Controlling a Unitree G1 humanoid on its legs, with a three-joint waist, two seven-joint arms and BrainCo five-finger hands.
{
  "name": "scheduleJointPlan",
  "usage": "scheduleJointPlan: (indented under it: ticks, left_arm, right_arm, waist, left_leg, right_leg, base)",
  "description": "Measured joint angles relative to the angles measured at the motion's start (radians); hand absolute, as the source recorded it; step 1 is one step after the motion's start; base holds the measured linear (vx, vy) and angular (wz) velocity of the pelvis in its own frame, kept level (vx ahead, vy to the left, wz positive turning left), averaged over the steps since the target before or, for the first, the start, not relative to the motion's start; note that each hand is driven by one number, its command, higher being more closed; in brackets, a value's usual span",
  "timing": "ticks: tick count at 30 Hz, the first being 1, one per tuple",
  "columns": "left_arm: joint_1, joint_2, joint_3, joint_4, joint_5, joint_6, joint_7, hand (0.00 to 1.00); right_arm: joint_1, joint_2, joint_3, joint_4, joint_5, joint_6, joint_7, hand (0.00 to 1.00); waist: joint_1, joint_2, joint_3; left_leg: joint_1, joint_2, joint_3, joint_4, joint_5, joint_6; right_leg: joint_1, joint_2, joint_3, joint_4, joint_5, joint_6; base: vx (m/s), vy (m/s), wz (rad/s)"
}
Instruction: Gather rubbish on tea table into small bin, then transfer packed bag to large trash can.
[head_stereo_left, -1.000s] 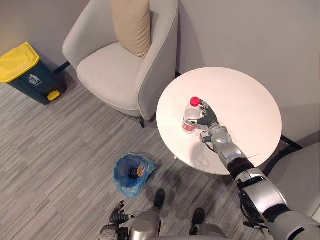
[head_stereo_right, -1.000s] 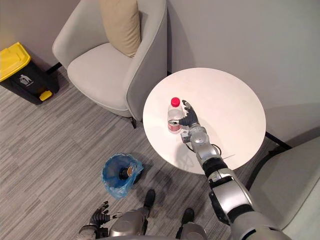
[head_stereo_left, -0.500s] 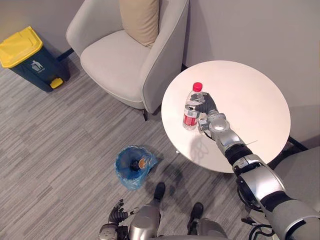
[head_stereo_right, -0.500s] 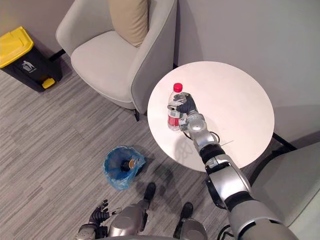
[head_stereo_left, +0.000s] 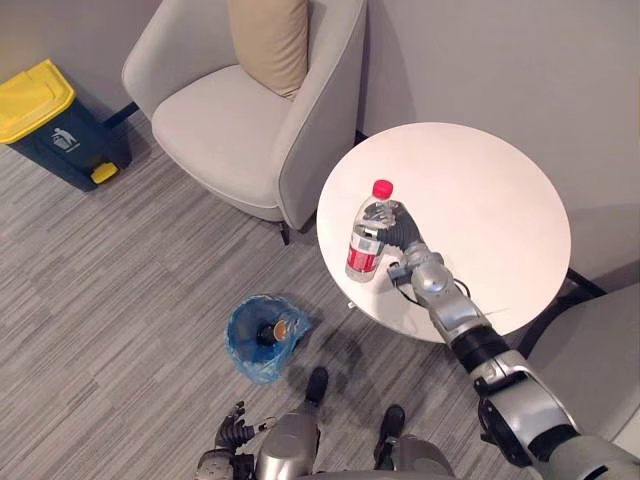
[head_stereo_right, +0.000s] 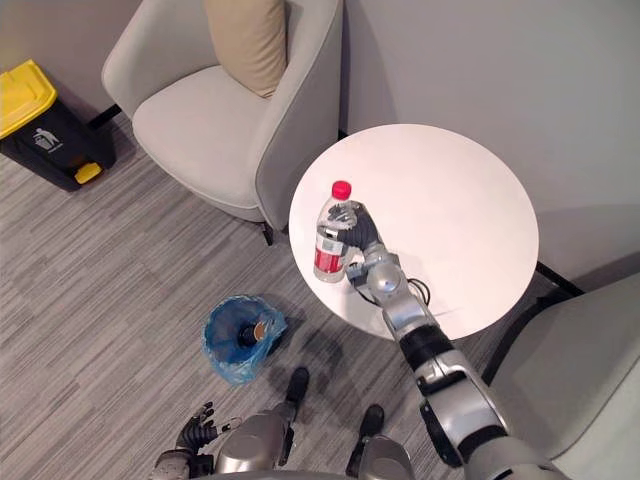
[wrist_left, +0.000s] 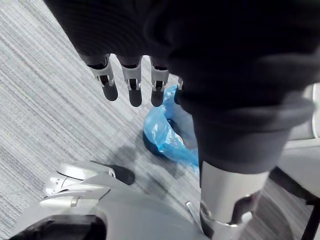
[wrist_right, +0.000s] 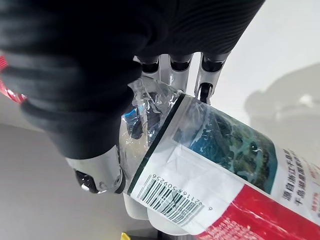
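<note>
The grey armchair (head_stereo_left: 240, 130) is the biggest thing here, standing just off the tea table (head_stereo_left: 490, 170) on its wall-ward left, with a tan cushion (head_stereo_left: 268, 40) propped against its back. The table itself is round and white. Well away from the table, past the armchair and against the wall, sits the large trash can (head_stereo_left: 55, 125), dark with a yellow lid. On the floor near the table's front left edge is the small bin (head_stereo_left: 262, 335), lined with a blue bag, with a bit of rubbish already lying inside.

The plastic bottle (head_stereo_left: 366, 232), clear with a red cap and a red-and-white label, is over the table's left edge, tilted a little. The right hand (head_stereo_left: 402, 236) has it, fingers (wrist_right: 172, 70) and thumb wrapped round the crinkled upper body. I can't tell whether its base touches the tabletop.

The left hand (head_stereo_left: 232, 432) hangs low, beside my thigh on the bin's side of the table, its fingers (wrist_left: 134, 85) loose and straight, nothing in it.
</note>
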Motion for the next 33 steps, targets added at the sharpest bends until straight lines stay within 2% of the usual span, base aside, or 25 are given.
scheduleJointPlan:
  ticks: [3, 5, 9, 14, 26, 32, 33]
  left_arm:
    - [0.003, 0.010, 0.000, 0.001, 0.012, 0.007, -0.002, 0.00]
    - [0.004, 0.017, 0.000, 0.002, 0.013, 0.010, -0.004, 0.00]
    - [0.005, 0.018, 0.000, 0.010, 0.022, 0.012, -0.006, 0.00]
    - [0.019, 0.014, 0.000, 0.022, 0.043, 0.013, -0.007, 0.00]
    - [0.040, 0.002, -0.010, 0.063, 0.062, 0.015, -0.008, 0.00]
    - [0.035, -0.002, -0.023, 0.079, 0.072, 0.011, -0.009, 0.00]
    - [0.033, -0.001, -0.039, 0.079, 0.073, 0.011, -0.008, 0.00]
  right_arm:
    - [0.093, -0.002, 0.000, -0.117, -0.032, -0.009, 0.019, 1.00]
    - [0.147, -0.001, 0.000, -0.193, -0.051, -0.021, 0.030, 1.00]
    - [0.216, -0.001, 0.000, -0.280, -0.071, -0.040, 0.041, 1.00]
    - [0.301, -0.003, 0.003, -0.375, -0.114, -0.065, 0.064, 1.00]
    - [0.406, -0.039, 0.077, -0.445, -0.225, -0.077, 0.084, 1.00]
    - [0.435, -0.047, 0.075, -0.461, -0.225, -0.077, 0.077, 1.00]
    - [0.436, -0.056, 0.073, -0.463, -0.226, -0.077, 0.074, 1.00]
  waist:
    - [-0.006, -0.019, -0.026]
    - [-0.027, -0.031, -0.038]
    - [-0.033, -0.037, -0.078]
    - [-0.052, -0.029, -0.115]
    - [-0.053, -0.007, -0.182]
    - [-0.052, 0.013, -0.184]
    - [-0.052, 0.022, -0.182]
  left_leg:
    - [0.008, 0.001, 0.008, 0.000, 0.000, 0.000]
    - [0.028, 0.000, 0.009, 0.000, 0.000, 0.000]
    - [0.049, 0.000, 0.015, 0.000, 0.000, 0.000]
    - [0.069, 0.003, 0.013, -0.001, -0.003, -0.002]
    - [0.097, 0.005, 0.001, 0.000, -0.001, 0.000]
    - [0.029, -0.016, -0.082, 0.038, 0.003, -0.005]
    - [-0.012, -0.011, -0.035, 0.061, -0.033, 0.023]
  right_leg:
    - [0.003, 0.000, 0.008, 0.001, 0.000, 0.000]
    - [0.023, -0.001, 0.009, 0.000, 0.000, 0.001]
    - [0.041, -0.001, 0.017, 0.000, 0.002, 0.004]
    - [0.066, 0.003, 0.016, -0.007, 0.003, 0.007]
    - [0.105, 0.011, 0.004, -0.021, 0.007, 0.008]
    - [0.106, 0.014, -0.084, -0.014, -0.010, 0.004]
    - [0.095, 0.013, -0.115, -0.003, -0.014, 0.000]
  base:
    - [-0.03, 0.003, -0.09]
    - [-0.05, -0.002, -0.02]
    - [-0.06, -0.003, -0.05]
    - [-0.09, -0.014, 0.02]
    - [-0.02, -0.015, 0.03]
    - [-0.04, -0.035, 0.45]
    - [-0.07, -0.021, 0.92]
